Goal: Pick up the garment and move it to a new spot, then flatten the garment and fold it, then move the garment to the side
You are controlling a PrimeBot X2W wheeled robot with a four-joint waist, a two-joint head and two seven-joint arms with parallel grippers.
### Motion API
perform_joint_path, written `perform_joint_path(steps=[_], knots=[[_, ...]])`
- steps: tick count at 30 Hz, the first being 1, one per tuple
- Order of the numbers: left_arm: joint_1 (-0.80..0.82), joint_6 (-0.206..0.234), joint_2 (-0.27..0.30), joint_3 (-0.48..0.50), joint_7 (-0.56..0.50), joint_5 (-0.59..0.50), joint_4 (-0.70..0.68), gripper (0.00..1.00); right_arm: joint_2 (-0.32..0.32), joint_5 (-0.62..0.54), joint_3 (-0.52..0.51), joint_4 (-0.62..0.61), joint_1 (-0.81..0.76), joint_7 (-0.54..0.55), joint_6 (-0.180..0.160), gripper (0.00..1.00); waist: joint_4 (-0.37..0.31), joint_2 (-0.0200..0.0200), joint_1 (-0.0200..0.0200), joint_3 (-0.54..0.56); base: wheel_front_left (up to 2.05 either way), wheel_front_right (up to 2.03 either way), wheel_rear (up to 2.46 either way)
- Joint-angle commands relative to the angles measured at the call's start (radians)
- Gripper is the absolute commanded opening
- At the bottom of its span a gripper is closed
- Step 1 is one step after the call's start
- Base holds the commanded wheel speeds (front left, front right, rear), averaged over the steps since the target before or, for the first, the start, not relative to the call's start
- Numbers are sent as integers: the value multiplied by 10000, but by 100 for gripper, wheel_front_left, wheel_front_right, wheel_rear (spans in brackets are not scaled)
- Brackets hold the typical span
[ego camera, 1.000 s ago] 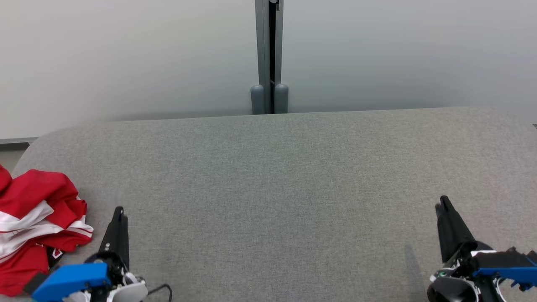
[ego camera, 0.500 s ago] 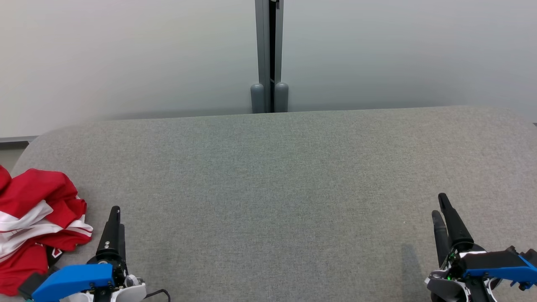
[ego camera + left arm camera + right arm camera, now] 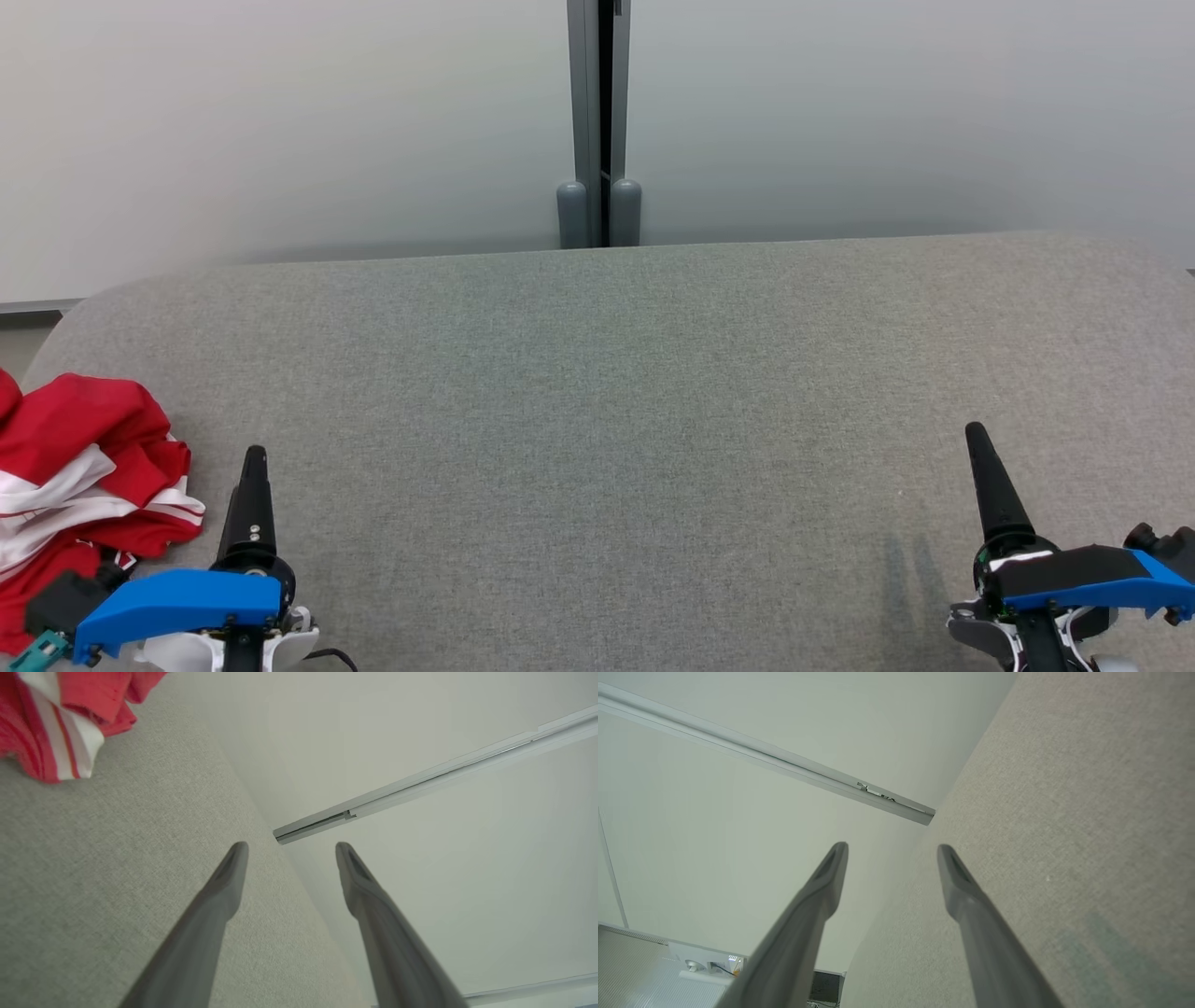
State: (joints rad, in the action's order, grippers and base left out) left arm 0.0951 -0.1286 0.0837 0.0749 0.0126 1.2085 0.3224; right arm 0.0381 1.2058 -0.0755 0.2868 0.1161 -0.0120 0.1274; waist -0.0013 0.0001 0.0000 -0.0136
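Note:
The garment [image 3: 75, 485] is a crumpled red piece with white stripes, lying at the left end of the grey padded table [image 3: 616, 392]; its corner [image 3: 56, 723] also appears top left in the left wrist view. My left gripper [image 3: 252, 457] hovers just right of it, apart from the cloth, and its wrist view shows it [image 3: 289, 847] open and empty. My right gripper [image 3: 976, 434] hovers near the table's right front, and its own view shows it [image 3: 892, 849] open with nothing between the fingers.
A pale wall with a grey vertical post [image 3: 598, 121] stands right behind the table's far edge. The table's left end is rounded, and floor [image 3: 19, 350] shows beyond it. Equipment on a ribbed floor [image 3: 696, 966] appears at the lower left of the right wrist view.
Both grippers have gone from about half open to wide open. Both have drawn slightly toward the table's far edge. The garment has not moved.

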Motion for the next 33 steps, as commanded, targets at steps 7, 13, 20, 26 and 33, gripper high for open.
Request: perform_joint_path(steps=[7,13,20,26,33], knots=[[409,-11,147,-188,338,-1814,13,100,77,-1659,71,54,423,-343,25,100,-18,-1,0,-36,0,0,0],[477,-13,196,-311,553,-2999,151,100,85,-2862,139,130,497,-556,27,100,-30,-1,0,-52,0,0,0],[548,7,199,-320,780,-4261,378,100,94,-4112,223,295,644,-786,30,100,-45,-1,0,-70,0,0,0],[674,34,240,-398,969,-5241,522,100,101,-4971,273,441,801,-979,31,100,-49,-1,0,-72,0,0,0],[658,44,285,-543,1171,-6199,753,100,109,-5940,363,742,790,-1181,32,100,-52,-1,0,-69,0,0,0]])
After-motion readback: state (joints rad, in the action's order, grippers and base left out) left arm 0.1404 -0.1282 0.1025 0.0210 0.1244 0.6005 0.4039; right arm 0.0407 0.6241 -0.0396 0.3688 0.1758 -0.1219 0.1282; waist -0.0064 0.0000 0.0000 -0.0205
